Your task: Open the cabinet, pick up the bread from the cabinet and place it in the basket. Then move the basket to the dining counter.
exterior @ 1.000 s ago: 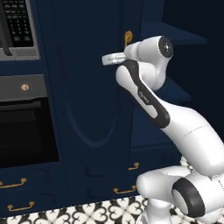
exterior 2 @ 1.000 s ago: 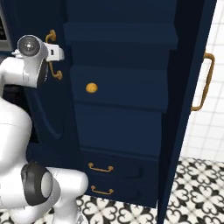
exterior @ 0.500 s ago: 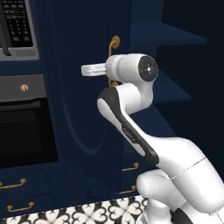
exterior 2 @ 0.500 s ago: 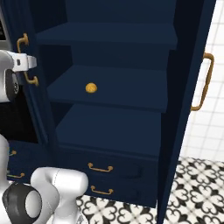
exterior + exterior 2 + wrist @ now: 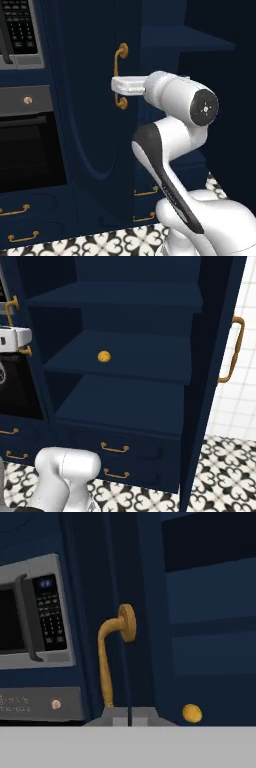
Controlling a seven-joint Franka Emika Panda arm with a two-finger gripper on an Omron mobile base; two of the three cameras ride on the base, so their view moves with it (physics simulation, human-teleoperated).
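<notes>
Gripper point(image 5: 129, 716) clenched, fingers together at lower end of left door's brass handle point(image 5: 106, 662); whether handle is pinched, cannot tell. Cabinet point(image 5: 150, 316) open. Bread point(image 5: 104, 356) on middle shelf point(image 5: 150, 358), right of jaws, deeper inside, apart.

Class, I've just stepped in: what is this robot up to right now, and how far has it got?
The robot's pincer is closed at the lower end of the brass handle on the left door of the navy cabinet, which stands swung open. The right door is open too. The bread sits untouched on a middle shelf. A microwave sits to the cabinet's left.
</notes>
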